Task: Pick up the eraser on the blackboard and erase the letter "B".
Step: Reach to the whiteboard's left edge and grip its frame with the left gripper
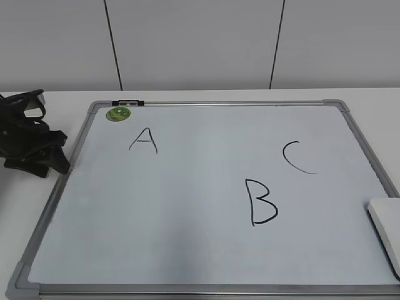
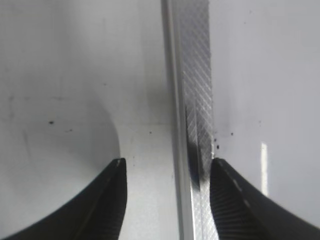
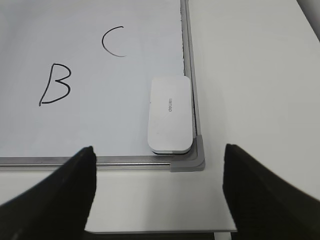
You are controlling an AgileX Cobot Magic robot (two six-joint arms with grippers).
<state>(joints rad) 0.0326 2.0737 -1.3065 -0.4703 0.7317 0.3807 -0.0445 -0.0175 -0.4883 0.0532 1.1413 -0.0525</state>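
At the lower right of the right wrist frame, the eraser (image 3: 170, 114) is seen lying in the blackboard's (image 3: 188, 60) corner, right of the letter "B" (image 3: 55, 84), while the right gripper (image 3: 159, 192) is held wide open and empty and the left gripper is partly closed over the board's frame.

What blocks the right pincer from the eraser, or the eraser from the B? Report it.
Nothing visible does. The right pincer hangs open just off the board's corner, with the eraser lying flat in that corner ahead of it. Between the eraser and the B there is only bare board; the C sits off that path.
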